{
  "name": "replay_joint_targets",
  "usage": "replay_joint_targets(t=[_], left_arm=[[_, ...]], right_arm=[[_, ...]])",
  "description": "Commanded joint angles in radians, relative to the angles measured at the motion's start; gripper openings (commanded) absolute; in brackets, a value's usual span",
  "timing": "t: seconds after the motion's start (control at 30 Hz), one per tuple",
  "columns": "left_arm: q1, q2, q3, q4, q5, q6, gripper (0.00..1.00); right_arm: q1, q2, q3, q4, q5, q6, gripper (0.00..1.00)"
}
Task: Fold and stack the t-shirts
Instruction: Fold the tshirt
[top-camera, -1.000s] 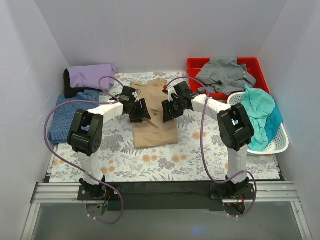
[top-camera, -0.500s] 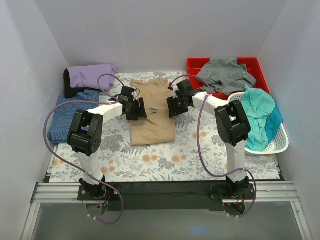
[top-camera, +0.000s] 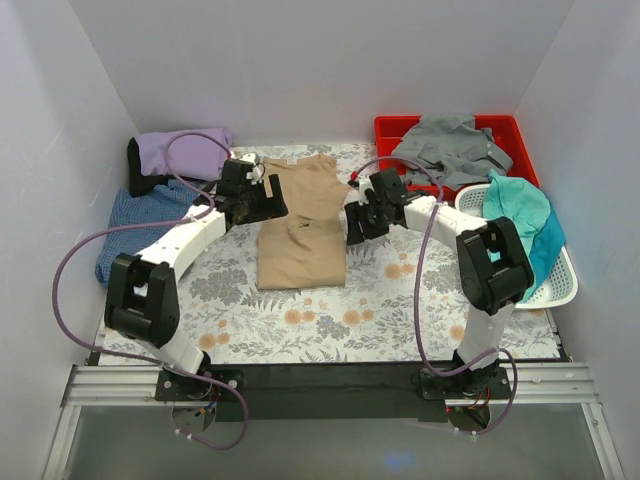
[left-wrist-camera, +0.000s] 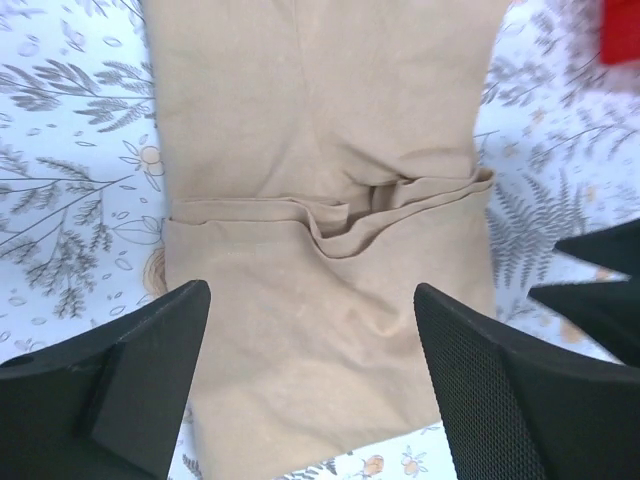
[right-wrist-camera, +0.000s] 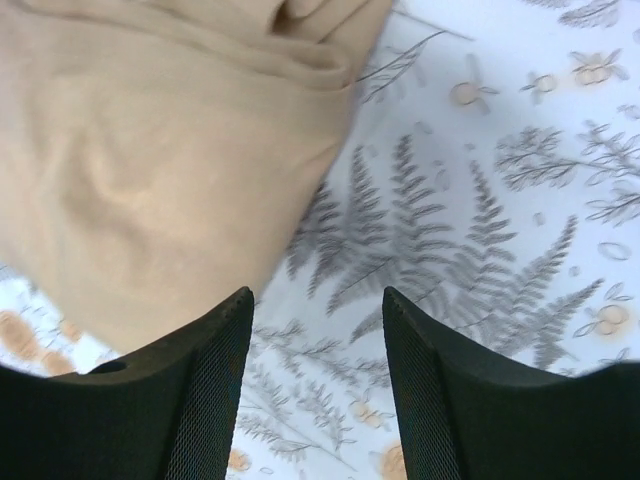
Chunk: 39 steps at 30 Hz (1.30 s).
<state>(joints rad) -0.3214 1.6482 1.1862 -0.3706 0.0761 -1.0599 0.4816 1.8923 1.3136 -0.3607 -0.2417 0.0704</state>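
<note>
The tan t-shirt (top-camera: 300, 235) lies on the flowered table cover in the middle, narrowed lengthwise, with a crosswise fold ridge halfway down. My left gripper (top-camera: 268, 203) hovers at its far left edge, open, with only tan cloth (left-wrist-camera: 320, 150) below the empty jaws (left-wrist-camera: 310, 290). My right gripper (top-camera: 356, 224) is open just off the shirt's right edge, above the bare cover (right-wrist-camera: 317, 295), with the tan cloth (right-wrist-camera: 150, 150) to its left. A lavender t-shirt (top-camera: 185, 152) and a textured blue t-shirt (top-camera: 135, 225) lie at the far left. The grey t-shirt (top-camera: 450, 148) and the teal t-shirt (top-camera: 520, 225) are at the right.
The grey shirt fills a red bin (top-camera: 388, 130) at the back right. The teal shirt hangs over a white basket (top-camera: 562, 290) against the right wall. A black object (top-camera: 135, 165) sits beside the lavender shirt. White walls close in three sides.
The left gripper has opened wider and drawn back to the shirt's far left while its arm swung outward. The right gripper has slid right, off the shirt. The shirt now shows a crosswise fold.
</note>
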Motion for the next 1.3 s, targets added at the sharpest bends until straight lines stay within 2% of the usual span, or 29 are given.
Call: replay_joint_targets(t=[0.0, 0.2, 0.53, 0.67, 0.83, 1.27], left_arm=[[0.021, -0.094, -0.048, -0.099, -0.064, -0.08, 0.83], [0.065, -0.226, -0.327, -0.051, 0.057, -0.219, 0.83], [0.081, -0.307, -0.511, 0.033, 0.162, -0.267, 0.84], [0.09, -0.349, -0.612, 0.138, 0.243, -0.29, 0.85], [0.104, -0.338, -0.717, 0.28, 0.329, -0.314, 0.87], [0.125, -0.251, -0.829, 0.576, 0.386, -0.353, 0.86]], right_arm=[[-0.005, -0.091, -0.094, 0.02, -0.135, 0.048, 0.61], [-0.003, -0.174, -0.263, 0.149, -0.231, 0.152, 0.62], [0.0, -0.2, -0.401, 0.282, -0.311, 0.258, 0.62], [0.005, -0.185, -0.427, 0.333, -0.308, 0.304, 0.62], [0.009, -0.127, -0.436, 0.399, -0.289, 0.37, 0.62], [0.077, -0.007, -0.458, 0.528, -0.294, 0.494, 0.62]])
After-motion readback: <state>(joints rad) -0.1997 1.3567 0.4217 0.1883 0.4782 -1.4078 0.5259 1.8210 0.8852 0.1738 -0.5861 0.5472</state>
